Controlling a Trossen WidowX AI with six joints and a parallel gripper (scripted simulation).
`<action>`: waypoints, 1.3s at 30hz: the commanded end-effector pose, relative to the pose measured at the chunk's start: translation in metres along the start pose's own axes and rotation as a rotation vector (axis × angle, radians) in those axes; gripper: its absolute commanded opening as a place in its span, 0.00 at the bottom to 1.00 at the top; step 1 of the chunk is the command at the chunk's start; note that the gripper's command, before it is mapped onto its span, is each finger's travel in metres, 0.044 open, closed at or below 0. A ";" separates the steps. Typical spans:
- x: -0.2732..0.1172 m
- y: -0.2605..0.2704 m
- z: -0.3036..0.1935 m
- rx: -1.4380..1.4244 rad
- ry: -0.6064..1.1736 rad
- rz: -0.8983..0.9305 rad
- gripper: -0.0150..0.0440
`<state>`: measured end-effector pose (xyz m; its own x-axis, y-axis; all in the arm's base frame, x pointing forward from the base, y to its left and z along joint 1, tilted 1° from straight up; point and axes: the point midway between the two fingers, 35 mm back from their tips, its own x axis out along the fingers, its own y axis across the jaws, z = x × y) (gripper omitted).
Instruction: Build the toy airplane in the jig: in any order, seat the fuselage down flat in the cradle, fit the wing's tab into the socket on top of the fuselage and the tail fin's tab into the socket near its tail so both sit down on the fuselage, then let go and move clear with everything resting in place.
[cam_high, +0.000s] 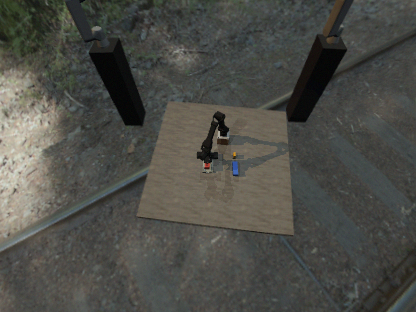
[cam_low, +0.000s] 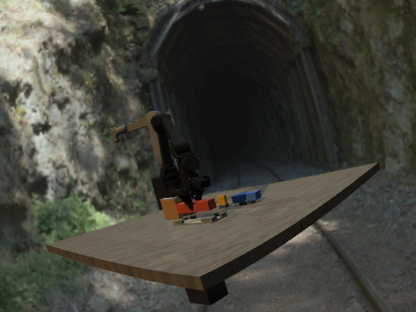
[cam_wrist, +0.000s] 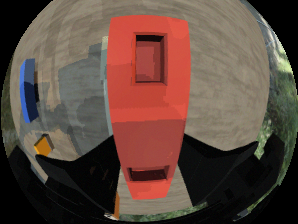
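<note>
The red fuselage (cam_high: 207, 166) (cam_low: 204, 205) (cam_wrist: 150, 102) lies lengthwise, low over the pale cradle (cam_high: 207, 171) (cam_low: 200, 220). Whether it rests flat on the cradle cannot be told. Its two top sockets show empty in the wrist view. My gripper (cam_low: 189, 204) (cam_wrist: 147, 133) is shut on the fuselage near its tail end, a finger on each side. The blue wing (cam_high: 235, 168) (cam_low: 246, 197) (cam_wrist: 29, 92) lies on the table to one side. The small yellow-orange tail fin (cam_high: 234, 155) (cam_low: 222, 200) (cam_wrist: 43, 146) lies near the wing. The fuselage hides much of the cradle in the wrist view.
An orange-brown block (cam_high: 223, 141) (cam_low: 170, 208) stands near the arm's base, beyond the fuselage's tail end. The wooden table (cam_high: 175, 200) (cam_low: 125, 247) carries everything. Two dark posts (cam_high: 120, 85) (cam_high: 315, 80) stand outside its back corners.
</note>
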<state>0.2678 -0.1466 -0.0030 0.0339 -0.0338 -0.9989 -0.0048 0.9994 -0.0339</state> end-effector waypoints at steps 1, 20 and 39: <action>0.008 0.002 -0.001 -0.003 0.002 0.007 0.58; 0.025 0.001 -0.001 -0.001 0.004 0.002 0.55; 0.025 0.001 -0.001 -0.001 0.004 0.002 0.84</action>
<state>0.2673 -0.1458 -0.0280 0.0296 -0.0305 -0.9991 -0.0060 0.9995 -0.0307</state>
